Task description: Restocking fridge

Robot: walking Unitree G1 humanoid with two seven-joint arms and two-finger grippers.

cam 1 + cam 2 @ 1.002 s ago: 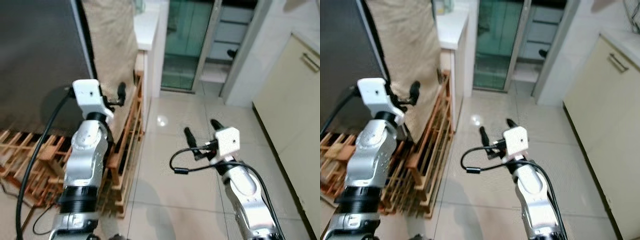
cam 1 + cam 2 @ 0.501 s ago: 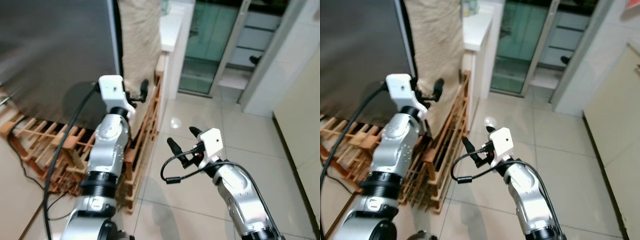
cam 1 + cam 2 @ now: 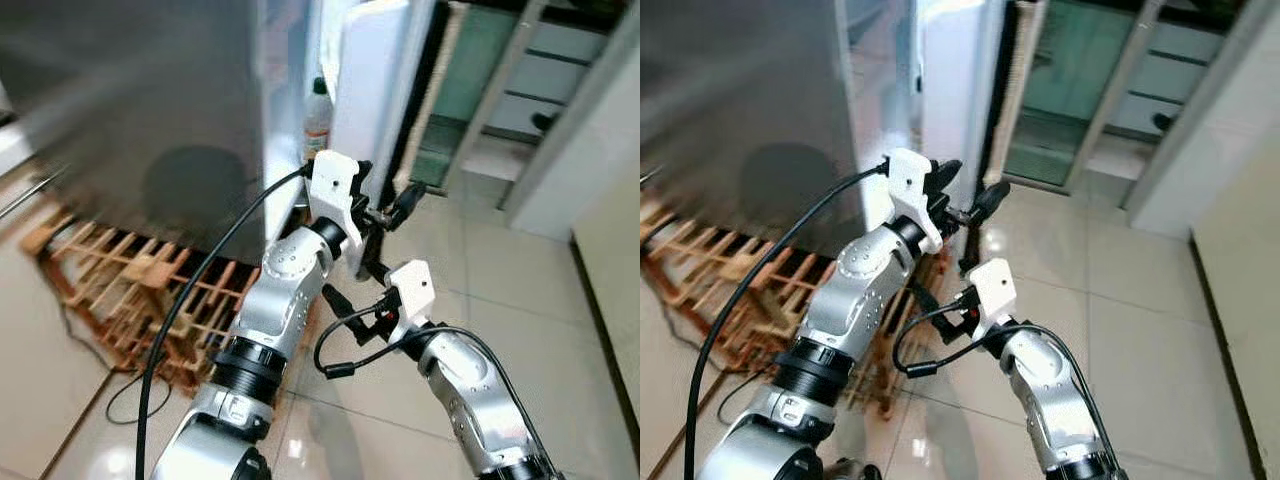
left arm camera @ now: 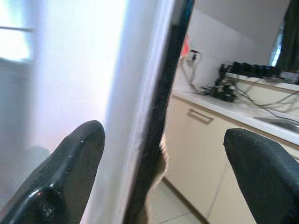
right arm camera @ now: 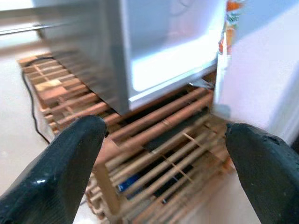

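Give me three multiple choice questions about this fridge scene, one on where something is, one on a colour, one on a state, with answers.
1. Where does the fridge stand?
A. on a wooden rack
B. on a counter
C. on a carpet

2. What colour is the inside of the fridge door?
A. red
B. white
C. green

3. How is the left pincer set at the door?
A. shut, away from it
B. open, fingers either side of the door's edge
C. gripping a bottle

Answers: 1 A, the wooden rack spreads out under the fridge. 2 B, the open door's inner face is white. 3 B, the left wrist view has one finger each side of the dark edge.
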